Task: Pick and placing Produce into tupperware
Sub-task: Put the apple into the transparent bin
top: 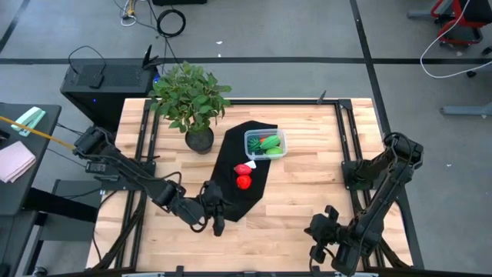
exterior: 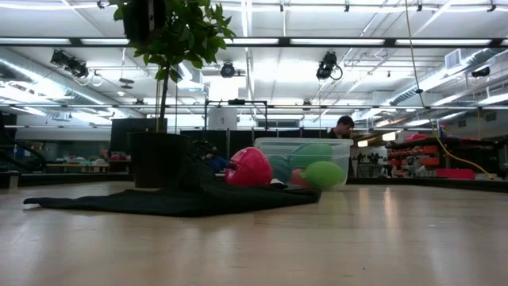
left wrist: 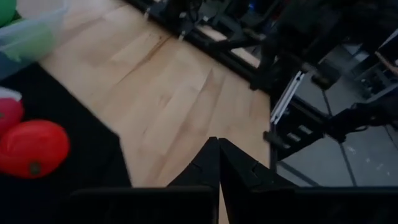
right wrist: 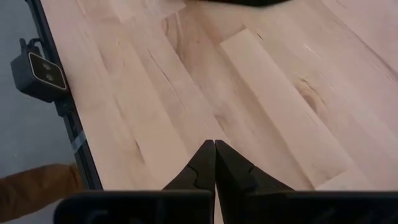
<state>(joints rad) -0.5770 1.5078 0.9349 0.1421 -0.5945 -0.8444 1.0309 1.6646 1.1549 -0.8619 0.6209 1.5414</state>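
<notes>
High view shows one small clear plastic rectangular tupperware standing on the far end of a black cloth laid over the wooden desk. Inside it lie green toy pieces and one orange piece; how many green ones cannot be told. Two red toy fruits sit on the cloth, touching each other, just ahead of the left gripper's fingers. Those fingers are pressed together, holding nothing, at the cloth's near edge; in the left wrist view both red fruits lie beside them. One leafy potted plant stands next to the cloth. The right gripper waits at the desk's near right, its fingers closed on nothing above bare wood.
</notes>
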